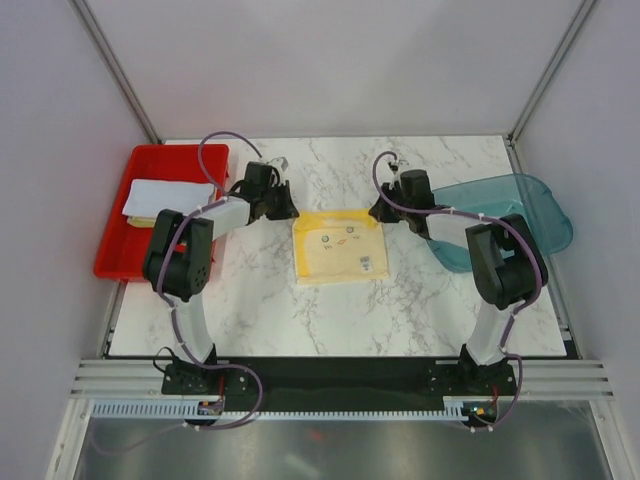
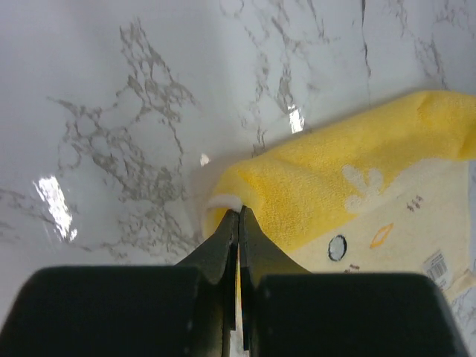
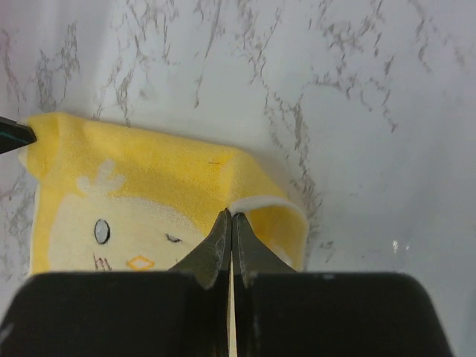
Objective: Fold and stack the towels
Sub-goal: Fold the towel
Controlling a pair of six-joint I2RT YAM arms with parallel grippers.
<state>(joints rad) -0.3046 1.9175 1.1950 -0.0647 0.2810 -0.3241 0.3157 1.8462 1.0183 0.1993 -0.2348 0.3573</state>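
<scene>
No words or numbers can be read anywhere. The yellow towel (image 2: 372,178) has a small white tag (image 2: 436,265) with dark lines on it, but they are too tiny to read

Top external: we look steeply down from above and behind the arm bases (image 1: 195,375), far enough back to take in the whole marble table (image 1: 330,310).

Left wrist: we sit low and very near, facing along the left gripper (image 2: 238,216) onto one corner of the yellow towel (image 2: 357,186).

Right wrist: we are just as close over the right gripper (image 3: 229,217), at the neighbouring corner.

All three views share that towel's printed face.
</scene>
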